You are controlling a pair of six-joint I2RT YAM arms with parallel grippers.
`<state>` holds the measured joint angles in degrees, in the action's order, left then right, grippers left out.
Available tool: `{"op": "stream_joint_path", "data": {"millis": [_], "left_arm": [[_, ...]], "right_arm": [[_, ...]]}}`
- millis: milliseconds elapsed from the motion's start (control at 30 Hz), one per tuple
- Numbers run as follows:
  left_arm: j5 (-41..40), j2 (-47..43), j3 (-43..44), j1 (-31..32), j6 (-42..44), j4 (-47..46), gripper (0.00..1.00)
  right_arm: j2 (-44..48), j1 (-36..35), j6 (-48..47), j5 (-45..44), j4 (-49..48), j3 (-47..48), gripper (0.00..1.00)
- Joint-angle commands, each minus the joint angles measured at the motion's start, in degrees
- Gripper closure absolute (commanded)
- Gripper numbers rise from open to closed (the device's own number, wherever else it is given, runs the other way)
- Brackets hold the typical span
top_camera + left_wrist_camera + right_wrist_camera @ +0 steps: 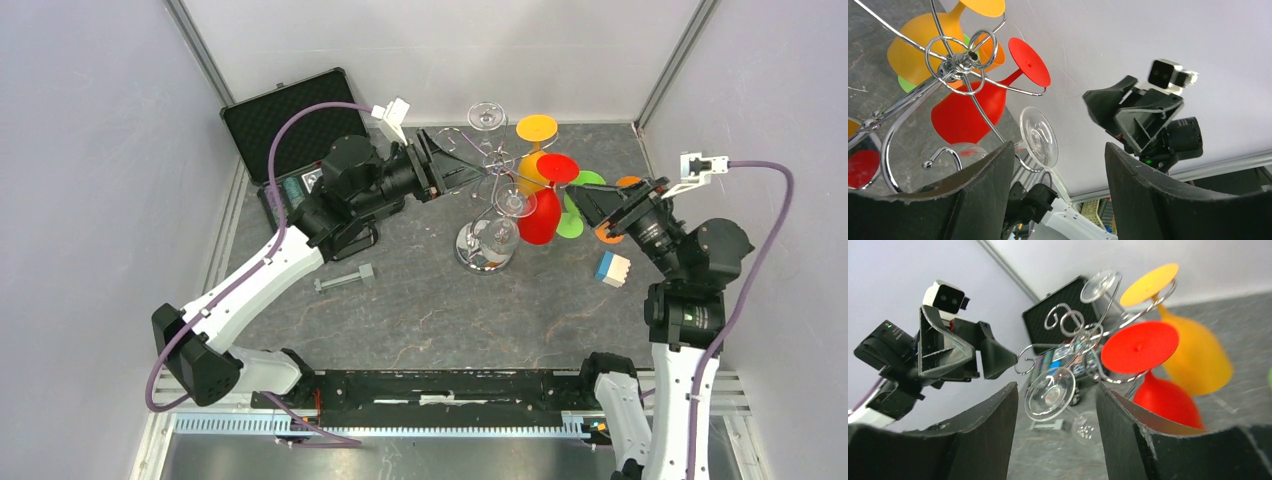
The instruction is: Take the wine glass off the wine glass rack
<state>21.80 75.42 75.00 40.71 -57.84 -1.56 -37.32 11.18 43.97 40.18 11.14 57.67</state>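
Note:
The chrome wine glass rack (487, 250) stands mid-table, its wire hub (955, 62) carrying several upside-down glasses. A clear wine glass (514, 206) hangs from a near hook; its round foot (1038, 137) (1050, 392) shows in both wrist views. A red glass (545, 205), an orange glass (537, 128) and a second clear glass (487, 115) hang there too. My left gripper (470, 172) (1058, 195) is open just left of the rack, holding nothing. From the right, my right gripper (585, 205) (1055, 430) is open. The clear foot lies in line between its fingers, touching neither.
An open black case (300, 120) lies at the back left. A grey bolt (345, 280) rests on the table in front of the left arm. A blue and white block (612, 268) and a green glass (575, 215) sit near the right arm. Walls close in both sides.

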Motion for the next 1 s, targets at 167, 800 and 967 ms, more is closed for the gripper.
{"op": "stream_joint_path", "data": {"millis": [167,800,967], "left_arm": [[-3.98,0.84,5.35,1.39,9.49,6.06,0.26],[-4.14,0.59,5.55,1.61,13.18,7.72,0.25],[-4.54,-0.14,5.09,1.61,13.96,7.8,0.24]], "right_arm": [[0.1,-4.99,22.38,5.72,-16.57,-10.31,0.34],[-3.75,-14.81,24.86,-2.08,-15.34,-13.7,0.41],[-4.1,-17.43,28.01,-4.36,-20.54,-15.84,0.47]]}}
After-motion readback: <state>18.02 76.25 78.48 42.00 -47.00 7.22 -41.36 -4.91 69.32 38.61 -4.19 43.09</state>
